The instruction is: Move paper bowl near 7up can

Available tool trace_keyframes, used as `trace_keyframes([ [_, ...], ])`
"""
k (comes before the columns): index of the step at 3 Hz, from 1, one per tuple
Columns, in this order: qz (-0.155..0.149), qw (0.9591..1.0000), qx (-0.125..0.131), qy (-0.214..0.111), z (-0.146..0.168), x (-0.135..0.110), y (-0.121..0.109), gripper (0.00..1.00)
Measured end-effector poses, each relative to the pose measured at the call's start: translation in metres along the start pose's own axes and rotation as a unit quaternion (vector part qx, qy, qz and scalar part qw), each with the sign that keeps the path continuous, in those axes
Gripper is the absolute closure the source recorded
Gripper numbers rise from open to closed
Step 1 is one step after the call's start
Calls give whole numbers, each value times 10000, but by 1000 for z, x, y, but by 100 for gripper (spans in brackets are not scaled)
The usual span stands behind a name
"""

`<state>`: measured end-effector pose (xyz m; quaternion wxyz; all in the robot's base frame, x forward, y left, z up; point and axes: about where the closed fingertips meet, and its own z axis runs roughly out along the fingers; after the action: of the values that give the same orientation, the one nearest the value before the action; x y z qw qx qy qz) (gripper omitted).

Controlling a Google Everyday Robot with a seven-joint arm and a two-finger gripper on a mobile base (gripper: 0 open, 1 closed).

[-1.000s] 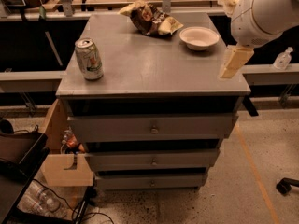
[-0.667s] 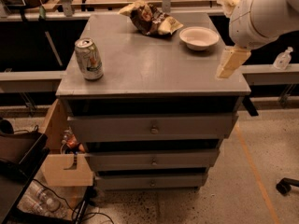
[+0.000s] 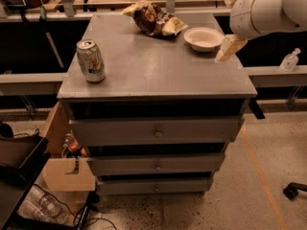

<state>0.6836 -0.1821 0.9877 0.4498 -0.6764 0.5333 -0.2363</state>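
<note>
The paper bowl (image 3: 204, 38) is a small white round bowl standing on the far right part of the grey cabinet top (image 3: 153, 66). The 7up can (image 3: 91, 60) stands upright near the left front edge of the top, far from the bowl. My gripper (image 3: 229, 48) hangs from the white arm (image 3: 264, 11) at the upper right, just right of the bowl and slightly nearer the front, close to the cabinet's right edge. It holds nothing that I can see.
A brown and yellow snack bag (image 3: 153, 19) lies at the back of the top, left of the bowl. Drawers (image 3: 156, 131) fill the cabinet front. A cardboard box (image 3: 67, 171) and a dark bin (image 3: 19, 157) stand on the floor at the left.
My gripper has moved left and away from the front edge, closer to the bowl. The bowl, can and bag have not moved.
</note>
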Motion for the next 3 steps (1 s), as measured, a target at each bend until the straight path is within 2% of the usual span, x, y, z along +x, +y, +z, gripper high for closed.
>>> trace_keyframes([
  [1, -579, 9980, 259, -24, 29, 24, -27, 0],
  [2, -915, 9950, 397, 49, 61, 46, -46, 0],
  [3, -1054, 9929, 527, 171, 97, 68, -60, 0],
])
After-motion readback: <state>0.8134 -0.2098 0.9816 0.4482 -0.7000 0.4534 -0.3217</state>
